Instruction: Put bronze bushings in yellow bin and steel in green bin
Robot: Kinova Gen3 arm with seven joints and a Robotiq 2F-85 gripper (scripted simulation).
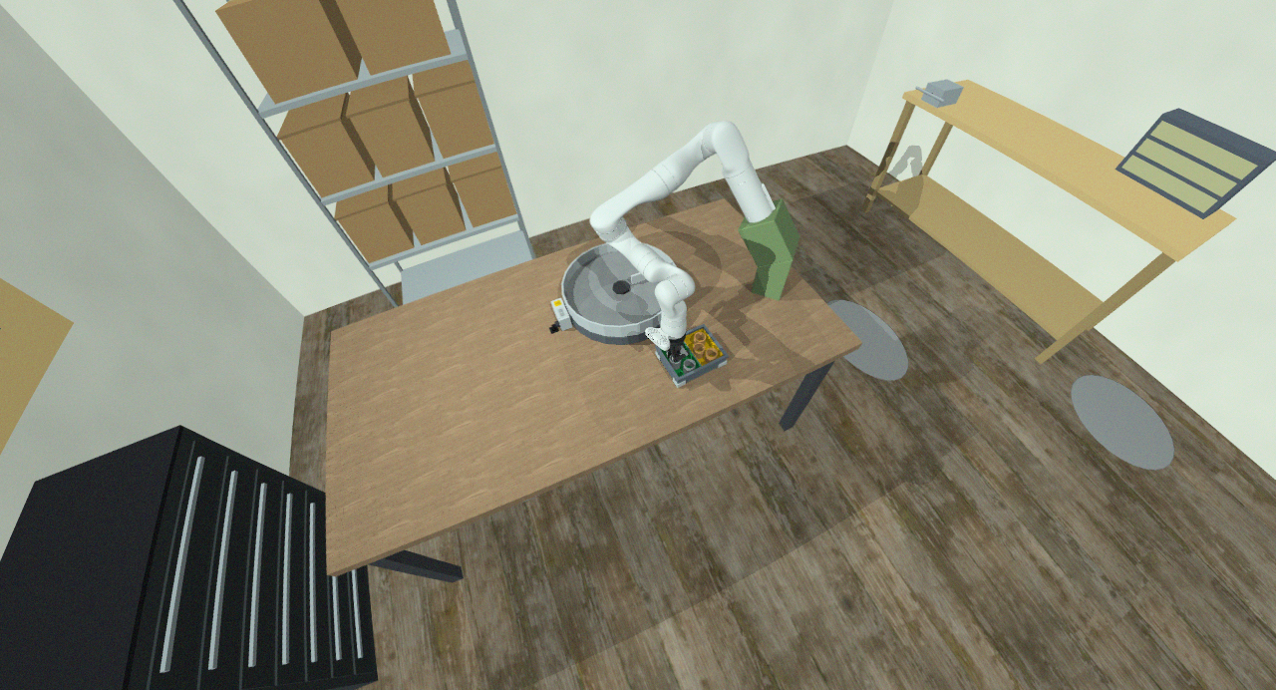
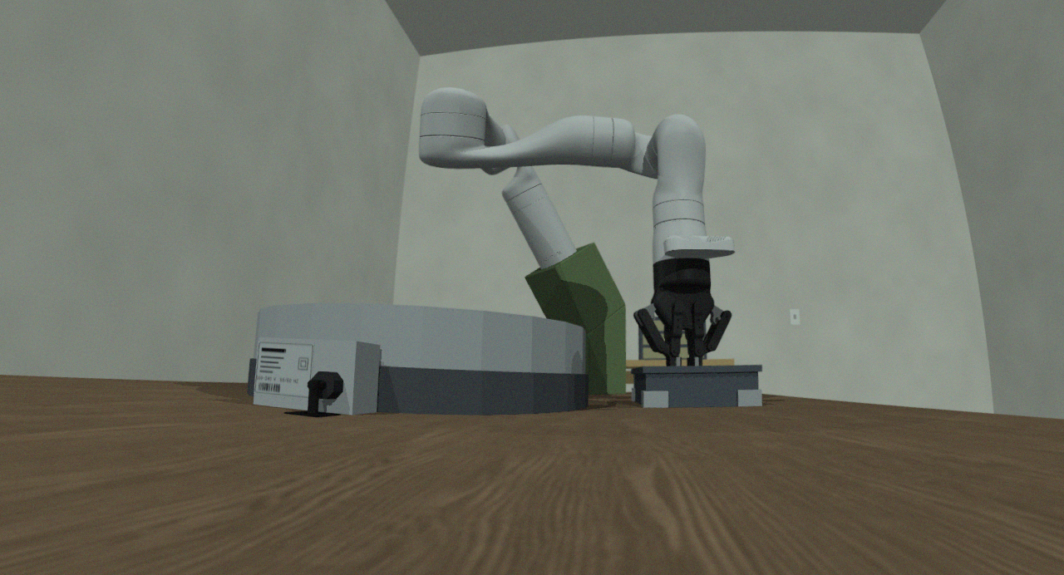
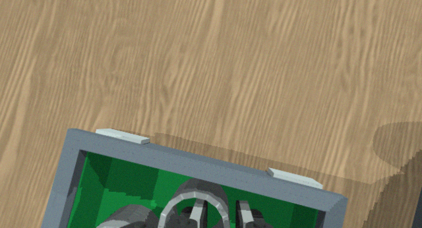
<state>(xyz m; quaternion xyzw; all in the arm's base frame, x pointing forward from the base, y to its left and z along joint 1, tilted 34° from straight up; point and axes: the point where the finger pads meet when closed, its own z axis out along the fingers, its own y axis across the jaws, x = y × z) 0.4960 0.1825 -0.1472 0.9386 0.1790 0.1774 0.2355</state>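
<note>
My gripper (image 1: 675, 356) (image 2: 685, 361) (image 3: 221, 215) points down into the green bin (image 3: 132, 176), its fingers parted a little. In the wrist view one finger is inside the ring of a steel bushing (image 3: 194, 195) and the other is outside, with gaps beside the wall; it is not clamped. A second steel bushing (image 3: 132, 211) lies to its left, cut off by the frame's lower edge. Bronze bushings (image 1: 699, 337) (image 1: 711, 354) sit in the yellow bin (image 1: 689, 339). The turntable (image 1: 584, 304) (image 2: 446, 341) shows no bushing on its visible part; the arm hides some of it.
Both bins share a grey tray (image 2: 697, 387) (image 3: 165, 159) on the wooden table (image 1: 446, 400), close beside the turntable's rim. A control box (image 1: 560, 313) (image 2: 319, 375) is fixed to the turntable's side. The green arm pedestal (image 1: 769, 253) (image 2: 609, 348) stands behind the tray.
</note>
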